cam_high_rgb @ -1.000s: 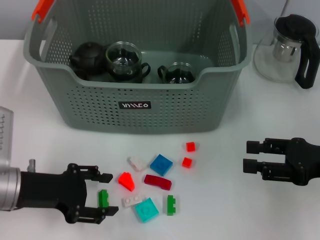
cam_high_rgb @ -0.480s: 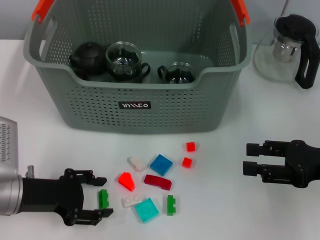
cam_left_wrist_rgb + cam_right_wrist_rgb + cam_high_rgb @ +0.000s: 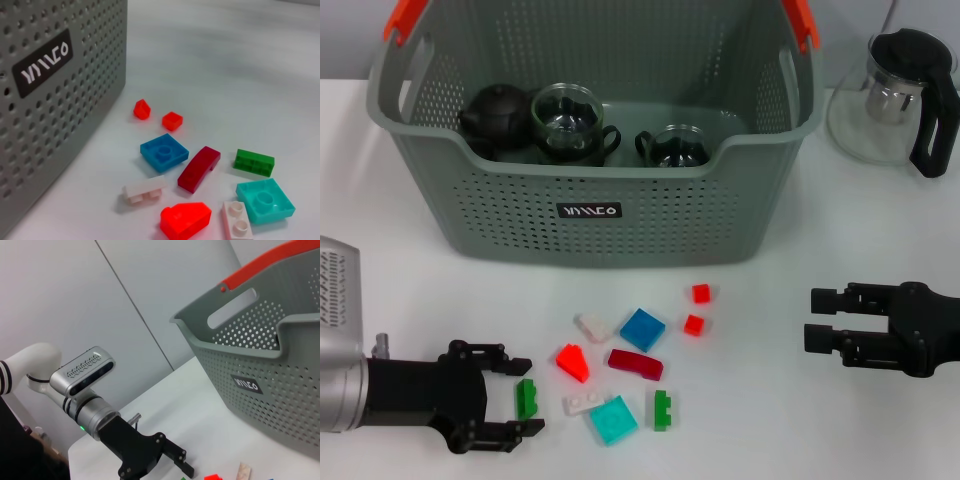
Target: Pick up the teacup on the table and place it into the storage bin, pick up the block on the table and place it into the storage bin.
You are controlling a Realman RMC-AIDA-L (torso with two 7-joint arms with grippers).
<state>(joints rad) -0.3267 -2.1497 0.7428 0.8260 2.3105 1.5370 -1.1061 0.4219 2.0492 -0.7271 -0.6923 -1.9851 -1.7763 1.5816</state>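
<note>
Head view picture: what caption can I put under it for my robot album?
Open left gripper around a green block, other blocks scattered before the storage bin holding teaware.

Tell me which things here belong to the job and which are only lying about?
Job:
grey-green perforated plastic storage bin
small plastic blocks on the table
glass teacups already in the bin
left gripper, open around a green block

Lying about:
glass teapot with black handle
right gripper, idle and open

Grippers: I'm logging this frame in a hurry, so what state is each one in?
Left gripper: open, its fingers either side of a green block, not gripping.
Right gripper: open, empty.
</note>
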